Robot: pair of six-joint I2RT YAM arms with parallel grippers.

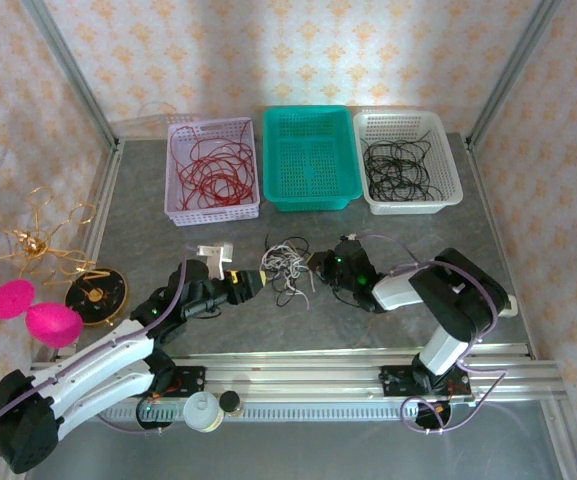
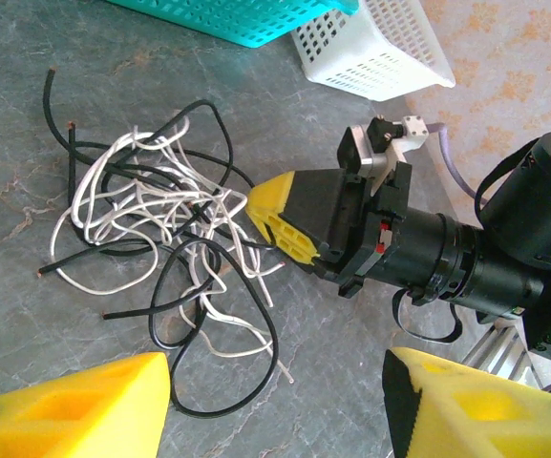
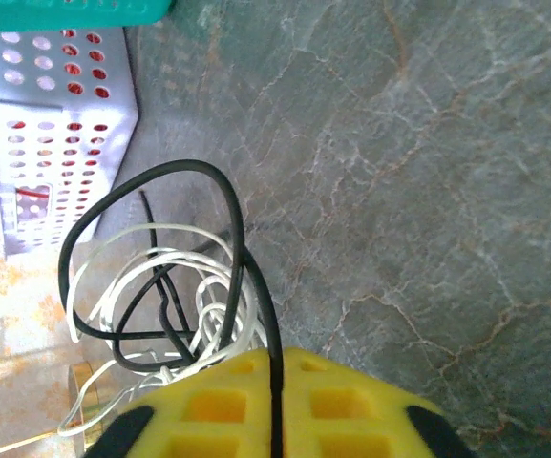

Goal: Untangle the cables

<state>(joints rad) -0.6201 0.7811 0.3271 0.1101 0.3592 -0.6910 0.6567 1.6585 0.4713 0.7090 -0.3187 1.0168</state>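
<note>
Right pincer is clamped on a black strand of the cables. Left pincer stands apart-jawed, just beside the cables.

Three baskets on the counter: a lilac basket, a teal basket, a white basket. One loose clump of cables (white and black strands, too knotted to count). Two arms: left arm, right arm. Two pink ovals, one gold ornament.
</note>
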